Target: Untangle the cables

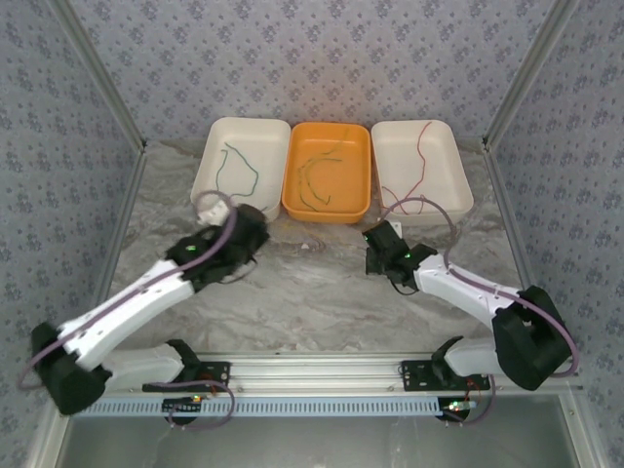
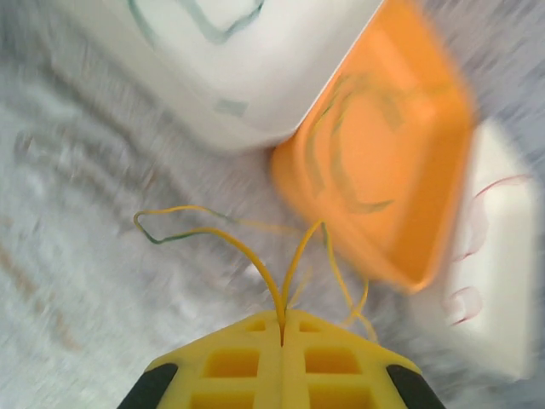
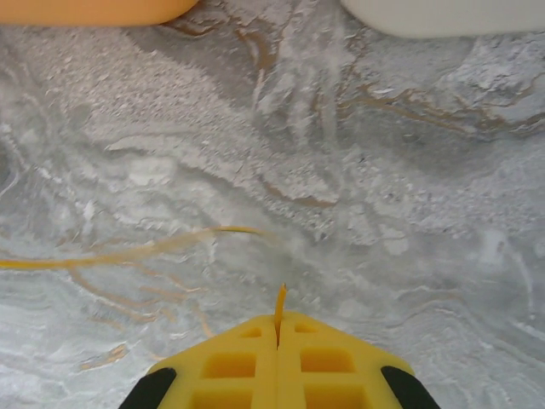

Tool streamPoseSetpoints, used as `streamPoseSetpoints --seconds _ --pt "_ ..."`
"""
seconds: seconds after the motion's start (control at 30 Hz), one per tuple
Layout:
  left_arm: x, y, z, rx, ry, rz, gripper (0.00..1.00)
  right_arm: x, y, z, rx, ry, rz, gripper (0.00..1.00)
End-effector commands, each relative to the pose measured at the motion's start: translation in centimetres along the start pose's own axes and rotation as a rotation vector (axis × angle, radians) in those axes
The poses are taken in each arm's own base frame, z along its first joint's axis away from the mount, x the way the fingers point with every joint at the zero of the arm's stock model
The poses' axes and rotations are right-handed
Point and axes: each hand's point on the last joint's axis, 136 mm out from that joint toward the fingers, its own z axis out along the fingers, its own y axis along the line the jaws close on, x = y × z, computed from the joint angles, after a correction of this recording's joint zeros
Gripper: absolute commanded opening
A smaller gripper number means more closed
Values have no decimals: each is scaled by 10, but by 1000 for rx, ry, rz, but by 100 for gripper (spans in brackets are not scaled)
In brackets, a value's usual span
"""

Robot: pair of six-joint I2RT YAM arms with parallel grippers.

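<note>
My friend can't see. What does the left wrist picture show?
The yellow left gripper is shut on a thin yellow cable that loops out over the grey marbled table. Behind it, blurry, sit a white tray with a green cable, an orange tray, and a second white tray with a red cable.

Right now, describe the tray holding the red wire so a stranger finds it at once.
Follow the marble table's far edge to its right end. There, beside the orange plastic tray, sits the white rectangular tray; it alone holds a thin wavy red wire.
</note>
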Motion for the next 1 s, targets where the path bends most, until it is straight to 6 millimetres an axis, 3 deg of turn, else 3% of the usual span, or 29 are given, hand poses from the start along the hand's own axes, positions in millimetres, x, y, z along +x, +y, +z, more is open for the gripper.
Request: streamPoseSetpoints --seconds 0.0,0.07,0.17,0.4,0.67,0.8,0.9,0.97 --pt "-44 -8 -30 105 -23 4 0 3 -10 0 3 25 -13 0" --pt "-77 -15 -52 165 -65 -34 0 1 -13 1 5 29 -2 0" --pt "-110 -25 -74 210 -91 -61 0 0 -17 3 7 34 8 0" --pt "-140 -40 -89 237 -89 -41 0 1 -37 11 52 67 38 0" --pt "-194 -58 -126 296 -209 -33 0 5 -63 18 113 102 75 0" --pt "-211 -70 -145 332 -268 -19 0 5 -75 22 127 113 106 0" --pt "-207 -93 -143 437 -208 12 0 -3 -63 26 58 103 91 0" --pt "-198 -108 -136 518 -141 42 0 -7 -35 28 -82 106 43 0"
